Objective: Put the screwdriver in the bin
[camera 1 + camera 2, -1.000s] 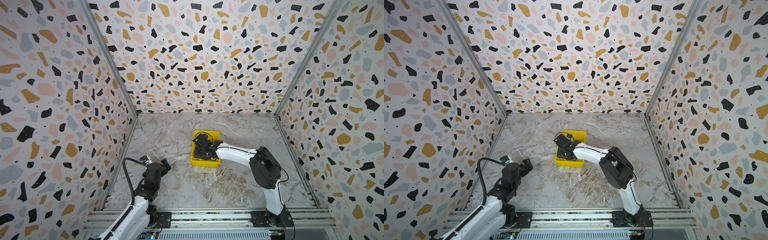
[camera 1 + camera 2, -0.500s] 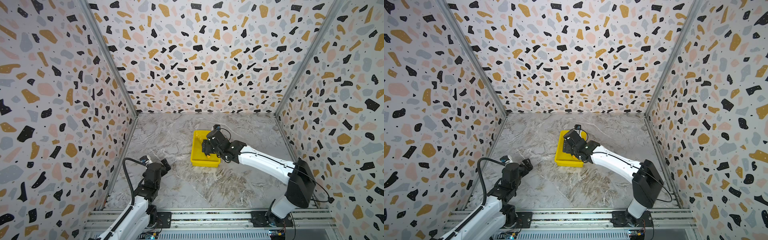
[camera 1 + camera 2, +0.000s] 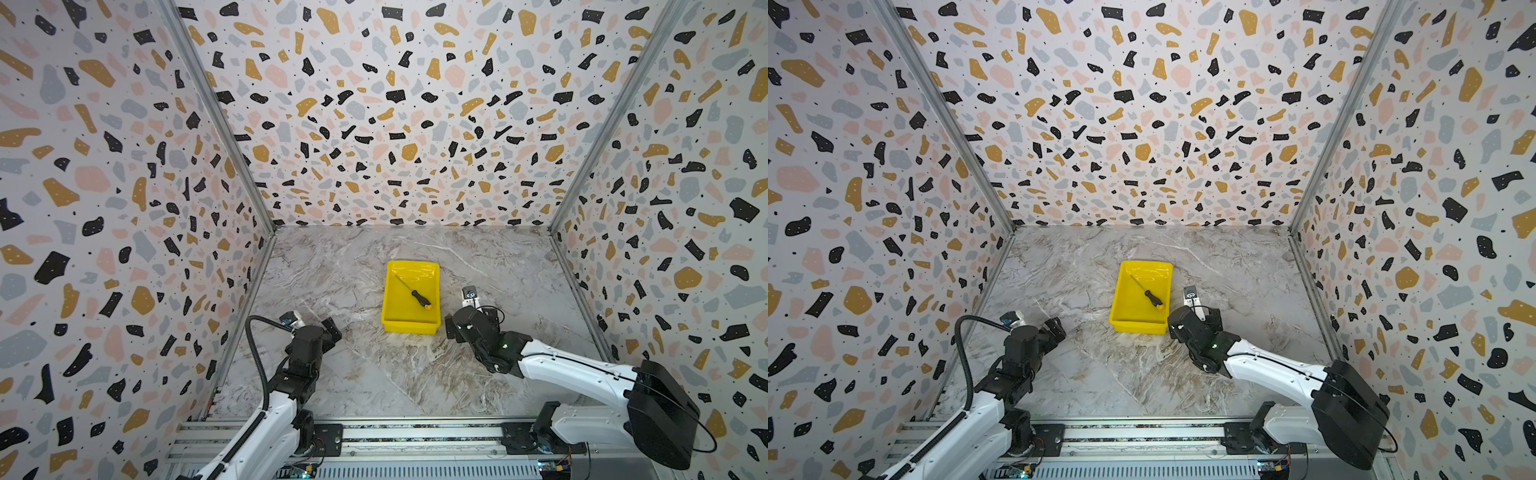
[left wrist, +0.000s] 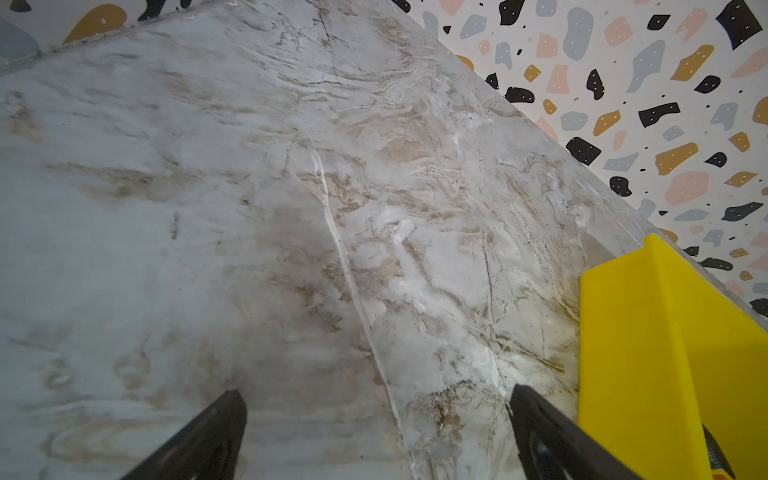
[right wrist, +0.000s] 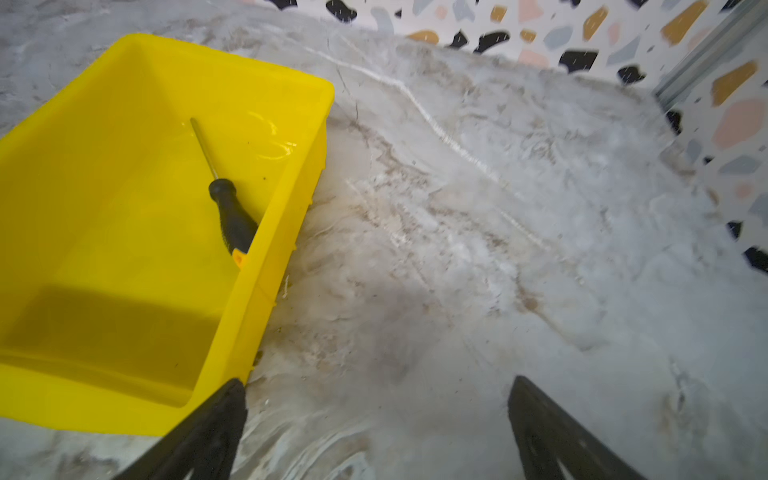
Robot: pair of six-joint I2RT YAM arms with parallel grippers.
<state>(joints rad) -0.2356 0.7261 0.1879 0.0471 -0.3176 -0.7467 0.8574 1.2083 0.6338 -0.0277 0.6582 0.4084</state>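
screwdriver [image 5: 226, 203] lies loose on the floor of the bin [image 5: 270, 266], held by neither gripper. right gripper [image 5: 376, 384] has its jaws spread wide with nothing between them, low over the table [image 3: 374, 374] at the bin's near right corner; one finger may touch the rim, but the wrist view is unclear. the screwdriver lies aslant, its orange cap by the bin's right wall. left gripper [image 4: 374, 390], also spread and empty, sits left of the bin.
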